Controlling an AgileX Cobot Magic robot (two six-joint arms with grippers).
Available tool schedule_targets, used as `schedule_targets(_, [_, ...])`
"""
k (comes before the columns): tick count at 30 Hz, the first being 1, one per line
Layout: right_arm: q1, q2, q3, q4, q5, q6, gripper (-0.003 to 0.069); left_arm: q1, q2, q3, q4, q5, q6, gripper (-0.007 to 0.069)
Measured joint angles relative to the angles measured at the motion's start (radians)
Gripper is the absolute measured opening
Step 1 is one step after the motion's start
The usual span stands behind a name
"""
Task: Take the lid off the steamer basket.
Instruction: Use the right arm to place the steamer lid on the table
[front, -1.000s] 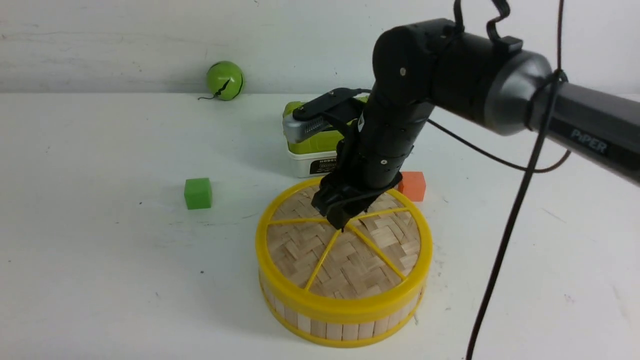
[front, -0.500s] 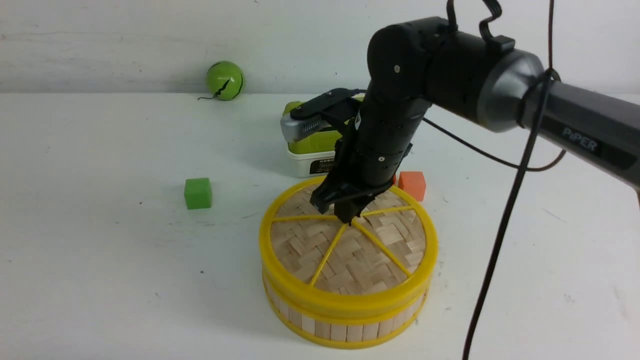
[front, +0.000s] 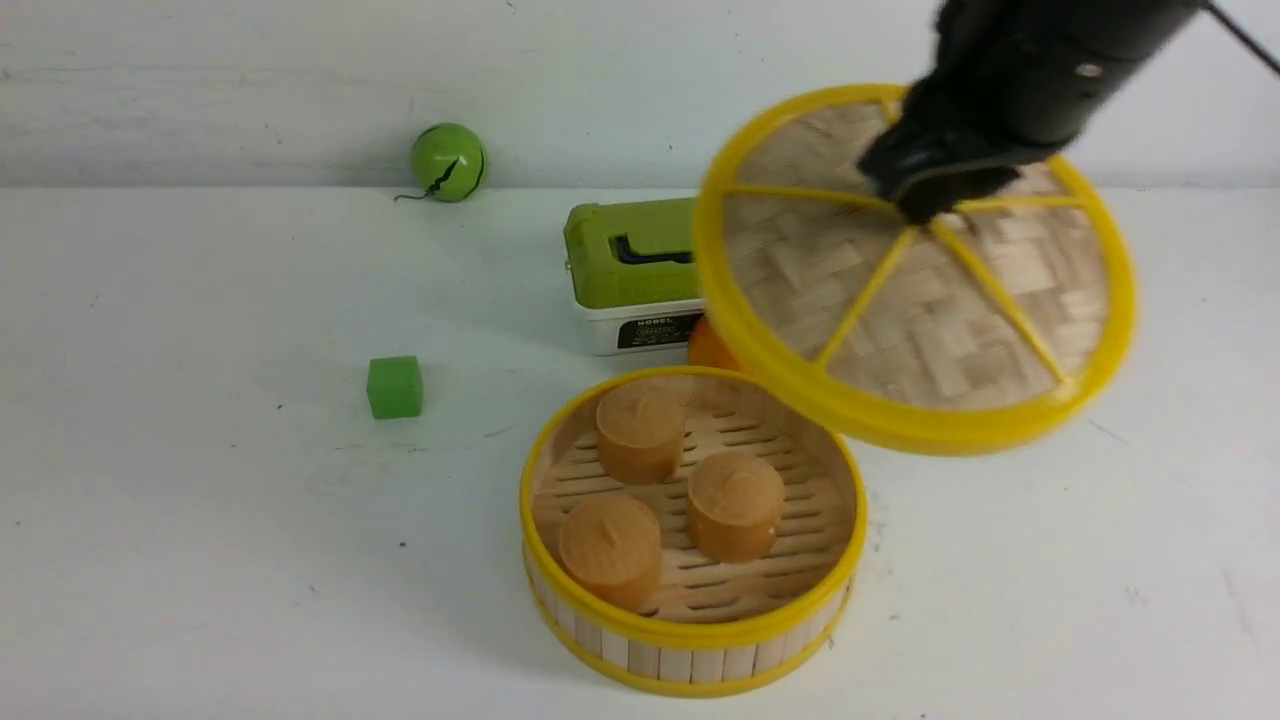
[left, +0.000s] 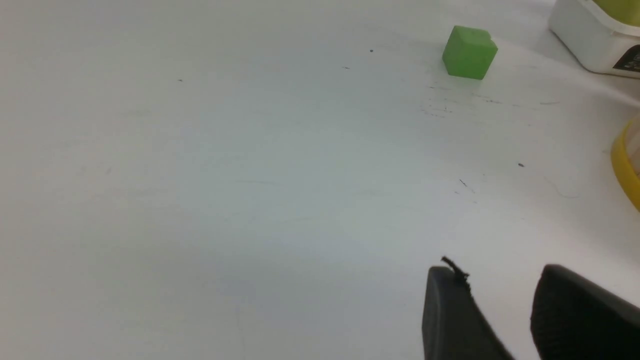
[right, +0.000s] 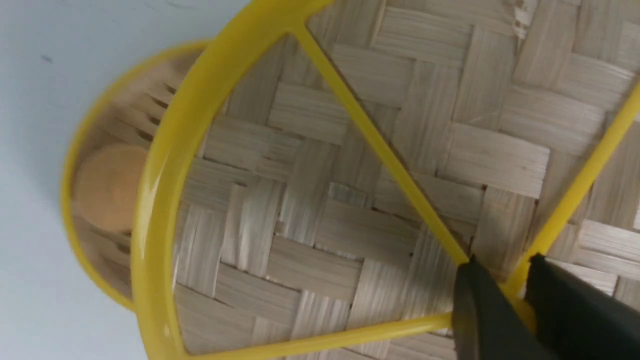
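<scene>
Far left first: the left hand (left: 505, 320) sits low over the bare white tabletop (front: 200, 500), its two dark fingers apart with nothing between them, well away from the action. Back by the wall there's a green ball (front: 448, 161) with a dark crack-like mark. Nearer us, a green cube (front: 394, 386) sits alone on the tabletop. Moving along, a white box (front: 630, 270) with a green top and a dark handle stands behind the steamer basket (front: 690, 625). A rounded orange thing (front: 708, 350) peeks out between the two, mostly hidden. Now the basket itself: it rests on the tabletop at the near middle, uncovered. Inside are three brown cylinders (front: 640, 435) standing upright on its slatted floor, one at the back and two nearer the front. And there's the lid (front: 900, 310)! It's up in the air, above and to the right of the basket, clear of its rim. It's tilted so the woven top faces us, and it's a little blurred. The right hand (front: 925, 195) is clamped narrow on the lid at its very centre. The right wrist view shows both dark fingers pinching there, with the uncovered basket off beyond the lid's yellow rim
</scene>
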Motion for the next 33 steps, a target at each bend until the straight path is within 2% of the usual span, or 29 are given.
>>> schedule_targets(2, [-0.068, -0.059, 0.130, 0.001, -0.023, 0.014, 0.0104, 0.000, 0.000, 0.000, 0.000, 0.000, 0.000, 0.0239])
schedule_targets(6, [-0.206, -0.121, 0.420, 0.047, -0.206, 0.033, 0.0104, 0.000, 0.000, 0.000, 0.000, 0.000, 0.000, 0.0239])
schedule_targets(10, [-0.253, -0.097, 0.595, 0.083, -0.403, 0.037, 0.0104, 0.000, 0.000, 0.000, 0.000, 0.000, 0.000, 0.0239])
schedule_targets(16, [-0.255, 0.033, 0.666, 0.094, -0.579, 0.039, 0.0104, 0.000, 0.000, 0.000, 0.000, 0.000, 0.000, 0.0240])
schedule_targets(24, [-0.255, 0.121, 0.666, 0.093, -0.668, 0.040, 0.0104, 0.000, 0.000, 0.000, 0.000, 0.000, 0.000, 0.0240])
schedule_targets(30, [-0.237, 0.131, 0.655, 0.142, -0.686, 0.030, 0.0166, 0.000, 0.000, 0.000, 0.000, 0.000, 0.000, 0.0240])
schedule_targets(33, [-0.178, 0.134, 0.654, 0.172, -0.696, -0.010, 0.0231, 0.000, 0.000, 0.000, 0.000, 0.000, 0.000, 0.0240])
